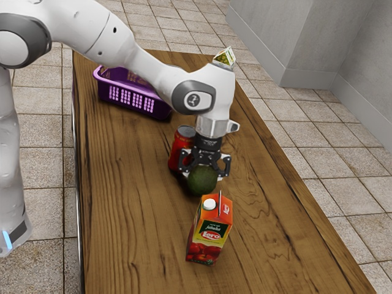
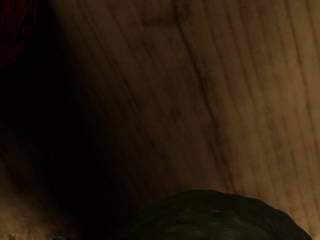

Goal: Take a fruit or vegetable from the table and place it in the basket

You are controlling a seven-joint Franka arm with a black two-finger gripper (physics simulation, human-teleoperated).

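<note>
**Claw (image 1: 203, 173) right at the dark green fruit (image 1: 202, 181), purple basket (image 1: 131, 101) well apart**

The dark green fruit, rounded and dull-skinned, lies low at the surface (image 1: 131, 190), outside the purple basket. Whether its underside touches the wood, I cannot tell. The white arm (image 1: 107, 33) reaches across from the exterior view's upper left and bends down, so that the claw points downward over the fruit. Whether the claw is pinching the fruit or merely standing around it, I cannot tell.

Just beside the fruit, toward the exterior view's left and farther back, a red can (image 1: 178, 147) stands upright, partly hidden by the claw. Near the fruit, on the side closer to the exterior camera, is an upright juice carton (image 1: 211, 236) in red and orange with a white cap (image 1: 210, 204). The basket sits well apart from the fruit, far back toward the exterior view's left, partly behind the arm. Farther back still from the fruit, the top of a white and green package (image 1: 225, 57) rises beyond the arm.

In the wrist view the fruit's curved top lies at the lower edge, over dark wood grain.
</note>
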